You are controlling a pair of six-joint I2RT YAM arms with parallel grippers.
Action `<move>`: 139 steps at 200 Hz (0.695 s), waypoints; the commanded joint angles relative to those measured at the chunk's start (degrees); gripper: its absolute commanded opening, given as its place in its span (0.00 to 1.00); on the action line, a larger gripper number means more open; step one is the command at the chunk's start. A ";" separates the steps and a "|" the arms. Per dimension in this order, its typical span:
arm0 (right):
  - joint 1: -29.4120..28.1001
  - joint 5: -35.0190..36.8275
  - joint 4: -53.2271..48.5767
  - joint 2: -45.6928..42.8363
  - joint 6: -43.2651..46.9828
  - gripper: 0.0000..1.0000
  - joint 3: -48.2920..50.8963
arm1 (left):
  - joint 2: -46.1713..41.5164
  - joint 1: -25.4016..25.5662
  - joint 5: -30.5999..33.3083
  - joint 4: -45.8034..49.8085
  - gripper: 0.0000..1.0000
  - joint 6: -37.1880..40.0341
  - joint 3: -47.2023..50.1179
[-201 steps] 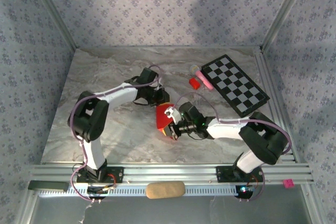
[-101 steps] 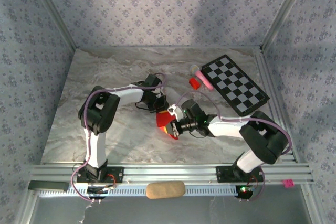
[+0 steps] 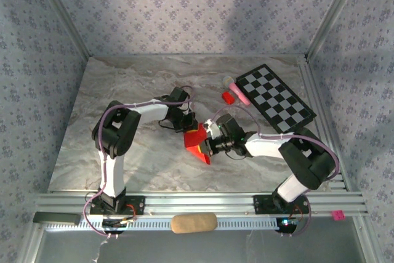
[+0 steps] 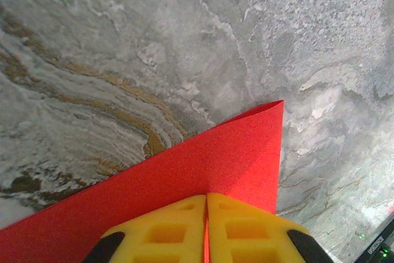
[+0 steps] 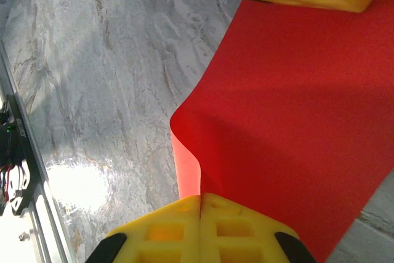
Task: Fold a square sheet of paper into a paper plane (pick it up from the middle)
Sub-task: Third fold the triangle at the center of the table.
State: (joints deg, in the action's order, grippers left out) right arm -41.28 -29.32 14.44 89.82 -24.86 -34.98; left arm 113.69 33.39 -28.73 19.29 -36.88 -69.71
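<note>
Both fingers of the left gripper (image 4: 207, 214) are clamped flat on one edge of the red sheet of paper (image 4: 234, 152). The right gripper (image 5: 201, 214) pinches another edge, where the paper curls. The creased sheet is held between the two arms at mid-table (image 3: 123, 103), well apart from a checkerboard (image 3: 275, 100).

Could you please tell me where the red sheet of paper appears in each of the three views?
Top external: sheet of paper mid-table, between the arms.
Left wrist: lower middle, in the left tool.
Right wrist: right half, in the right tool.
Shared landmark: grey marbled table.
</note>
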 commanded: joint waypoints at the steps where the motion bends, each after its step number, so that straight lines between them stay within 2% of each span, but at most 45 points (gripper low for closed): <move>1: 0.58 0.94 -1.64 1.04 -1.28 0.04 -1.33 | 1.61 0.14 2.02 1.24 0.11 0.22 0.37; 139: 1.83 2.97 -1.07 3.34 -1.42 0.03 -2.02 | 2.55 0.28 1.92 0.93 0.10 -0.30 -0.07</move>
State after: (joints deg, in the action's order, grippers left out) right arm -39.70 -27.22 14.28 92.23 -25.76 -35.86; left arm 113.71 33.41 -28.75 19.25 -37.08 -69.71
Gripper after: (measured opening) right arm 0.052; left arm 0.097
